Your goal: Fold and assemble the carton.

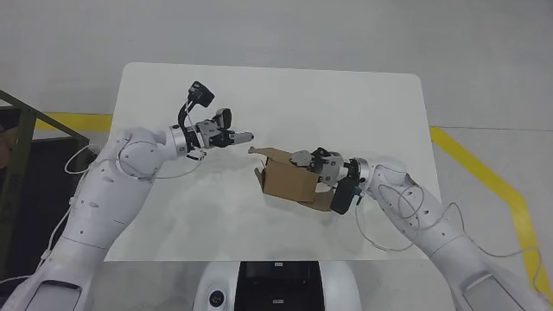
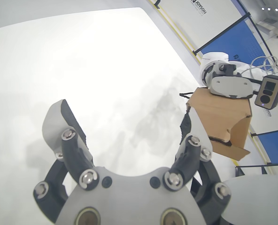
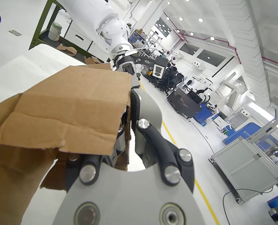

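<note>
White tabletop (image 1: 259,95) fills the middle of the top view, with pale grey floor around it.

Nearest the lower edge of that view, right of centre, the right gripper (image 1: 308,161) comes in from the lower right and is clamped on the brown carton (image 1: 289,180). In the right wrist view one grey finger (image 3: 148,111) presses on the outside of a cardboard wall, while its partner is hidden behind the card.

The carton is only partly formed. Its body is held up above the table just right of centre. Its long axis runs from the lower right of the frame up toward the upper left. Its open end, with ragged loose flaps, faces left.

A little farther up and to the left, the left gripper (image 1: 235,138) hangs over bare table with its jaws spread wide and nothing between them. It points right, toward the open end. The tip of one flap (image 1: 253,150) reaches out just beside its fingertips, though contact cannot be judged.

By my reading, the flaps lie right of and slightly below this free claw. That makes it the nearer arm for the next fold.

Beyond the table, a yellow floor line (image 1: 484,164) crosses the right side.
</note>
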